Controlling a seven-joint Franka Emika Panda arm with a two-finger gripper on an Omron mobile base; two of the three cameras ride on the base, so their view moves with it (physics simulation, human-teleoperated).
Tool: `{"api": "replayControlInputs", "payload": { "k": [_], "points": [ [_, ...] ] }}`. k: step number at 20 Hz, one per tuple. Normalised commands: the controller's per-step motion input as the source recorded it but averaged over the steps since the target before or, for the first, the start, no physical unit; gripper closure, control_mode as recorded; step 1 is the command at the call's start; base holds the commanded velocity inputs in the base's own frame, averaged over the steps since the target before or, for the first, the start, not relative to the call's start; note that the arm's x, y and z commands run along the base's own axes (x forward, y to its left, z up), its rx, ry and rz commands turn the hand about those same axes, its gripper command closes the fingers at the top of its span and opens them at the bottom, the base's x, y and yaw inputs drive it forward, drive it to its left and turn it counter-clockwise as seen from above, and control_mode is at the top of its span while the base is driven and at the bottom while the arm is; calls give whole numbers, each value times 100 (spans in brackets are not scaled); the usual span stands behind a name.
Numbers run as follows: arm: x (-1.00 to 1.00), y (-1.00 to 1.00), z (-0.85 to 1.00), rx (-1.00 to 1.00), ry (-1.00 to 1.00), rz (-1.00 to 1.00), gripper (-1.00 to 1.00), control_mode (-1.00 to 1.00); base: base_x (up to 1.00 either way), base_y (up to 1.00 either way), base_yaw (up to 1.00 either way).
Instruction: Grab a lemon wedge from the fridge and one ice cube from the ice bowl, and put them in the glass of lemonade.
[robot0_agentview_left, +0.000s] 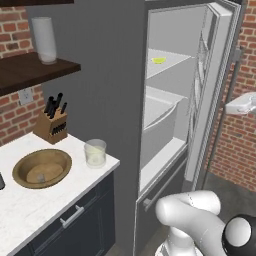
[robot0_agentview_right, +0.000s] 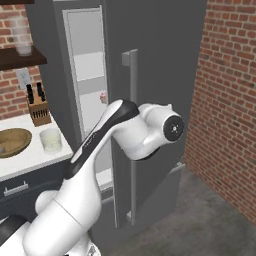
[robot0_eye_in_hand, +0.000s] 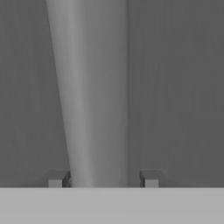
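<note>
Left to right, left base view: bowl (robot0_agentview_left: 42, 168) sits on the counter (robot0_agentview_left: 20, 205) at far left, one small ice cube (robot0_agentview_left: 41, 177) in it. Just right of it, near the counter edge, the glass (robot0_agentview_left: 95, 153) of pale lemonade, nothing visibly added. Knife block (robot0_agentview_left: 51, 124) behind them by the brick wall. A taller frosted glass on the shelf above, not the target.

Next right: fridge (robot0_agentview_left: 100, 75) with its door (robot0_agentview_left: 212, 95) swung partly open. The lemon wedge (robot0_agentview_left: 159, 60) lies on an upper shelf inside, untouched.

Far right: the arm reaches around the outside of the open door. In the hand view the gripper (robot0_eye_in_hand: 103, 179) has its two tips on either side of the vertical door handle (robot0_eye_in_hand: 94, 87), with a small gap at each side. Jaws part open, straddling the bar, not clamping it as far as I can tell.

Progress, judged: fridge opening looks only partly done. Wedge not yet picked, cube not yet picked, neither in the glass. Both pick-and-place legs are left. Likely next: swing the door open wider, then reach round into the upper shelf for the wedge. Door edge and shelf lip are the obvious collision risks.
</note>
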Motion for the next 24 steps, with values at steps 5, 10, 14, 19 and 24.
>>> {"api": "replayControlInputs", "payload": {
  "k": [5,10,14,19,24],
  "points": [
    [-4,-74,8,0,0,-12,-100,-100,0,0,0],
    [-42,-33,27,0,-10,-8,-100,-100,0,0,0],
    [-58,10,57,0,-18,0,-100,-100,0,0,0],
    [-52,23,75,0,-14,0,-100,-100,0,0,0],
    [-62,42,78,-1,-14,0,-100,-100,0,0,0]
  ]
}}
